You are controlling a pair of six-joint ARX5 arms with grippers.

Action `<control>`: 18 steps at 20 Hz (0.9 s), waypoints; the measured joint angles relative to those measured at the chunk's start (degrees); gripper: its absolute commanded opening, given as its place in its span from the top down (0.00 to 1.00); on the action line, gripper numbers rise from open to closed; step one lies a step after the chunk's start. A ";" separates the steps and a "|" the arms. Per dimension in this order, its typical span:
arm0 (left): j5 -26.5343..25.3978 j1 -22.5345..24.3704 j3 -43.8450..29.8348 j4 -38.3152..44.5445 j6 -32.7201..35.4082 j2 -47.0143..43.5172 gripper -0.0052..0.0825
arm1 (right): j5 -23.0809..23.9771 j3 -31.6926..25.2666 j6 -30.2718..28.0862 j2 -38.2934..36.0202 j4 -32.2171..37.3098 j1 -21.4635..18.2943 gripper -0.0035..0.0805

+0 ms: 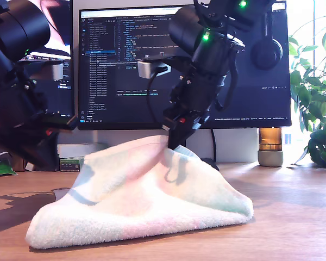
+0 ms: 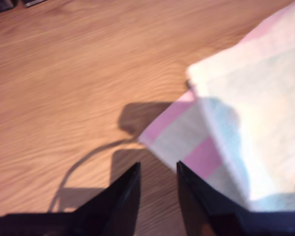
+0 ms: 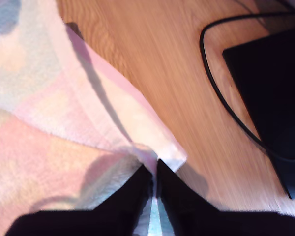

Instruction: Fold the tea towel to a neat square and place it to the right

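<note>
Towel (image 1: 136, 201) lying folded on wooden desk (image 1: 293, 217) before monitor (image 1: 125, 65); my second gripper (image 3: 155, 179) pinching its corner, my first gripper (image 2: 157, 172) hanging released, empty.

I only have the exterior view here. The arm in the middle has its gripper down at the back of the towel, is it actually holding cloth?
Observer: Yes. In its wrist view my second gripper is pinched shut on a corner of the tea towel.
Operator: And the arm on my left, I can't see its gripper at all.
Observer: Its wrist view shows my first gripper with a gap between the fingers, nothing between them.
Operator: Is it near the towel?
Observer: Close. A pink-banded corner lies on the table just ahead of the fingertips, not touching them.
Operator: Anything behind the towel I should avoid?
Observer: A black cable curves across the wood beside the held corner.
</note>
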 measured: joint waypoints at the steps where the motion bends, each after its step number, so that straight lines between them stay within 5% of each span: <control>1: 0.81 0.00 0.00 0.42 -0.02 0.00 0.71 | 0.02 0.00 0.11 0.00 -0.02 0.22 0.97; 12: 5.57 0.76 0.00 3.37 0.35 -0.98 0.69 | -1.16 0.00 -0.11 0.00 1.92 3.30 0.97; 14: 9.33 1.92 0.00 5.18 4.87 -0.92 0.66 | -1.16 0.02 -0.11 0.00 0.44 2.69 0.97; 18: 12.15 3.06 0.00 6.78 25.00 -0.92 0.61 | -1.36 0.02 -0.11 0.00 -0.76 2.05 0.97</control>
